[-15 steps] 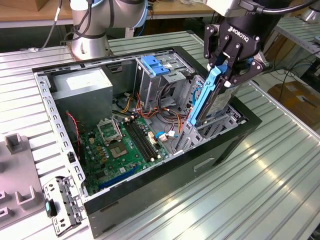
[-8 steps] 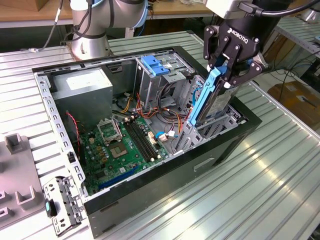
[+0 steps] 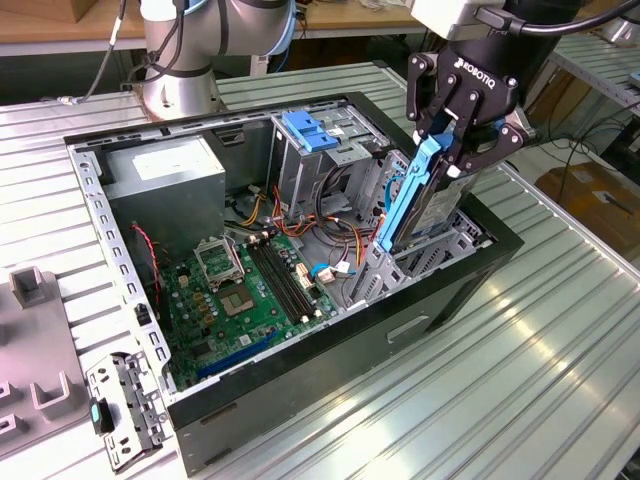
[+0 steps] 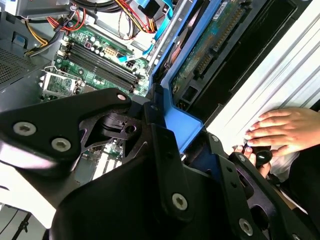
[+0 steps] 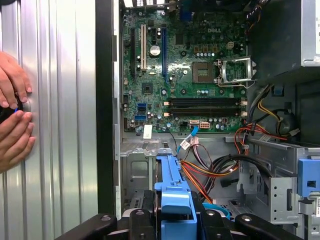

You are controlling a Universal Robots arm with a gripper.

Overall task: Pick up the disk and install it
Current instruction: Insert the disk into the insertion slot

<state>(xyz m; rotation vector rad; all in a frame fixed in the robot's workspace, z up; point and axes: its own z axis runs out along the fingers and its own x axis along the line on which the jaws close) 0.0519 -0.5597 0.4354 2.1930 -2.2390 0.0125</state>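
Black claw (image 3: 450, 150) clamped on the disk (image 3: 405, 200) by its blue rails, disk standing on end, long axis steeply tilted, lower end pointing down inside the open computer case (image 3: 330, 372), at the corner on the exterior view's right; case on ribbed metal table (image 3: 560, 340); a person's hand (image 4: 278, 130) resting on the table beside the case

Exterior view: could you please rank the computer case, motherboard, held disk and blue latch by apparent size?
1. computer case
2. motherboard
3. disk, seen edge-on and likely nearer the camera, so its lead over the blue latch is unsure
4. blue latch
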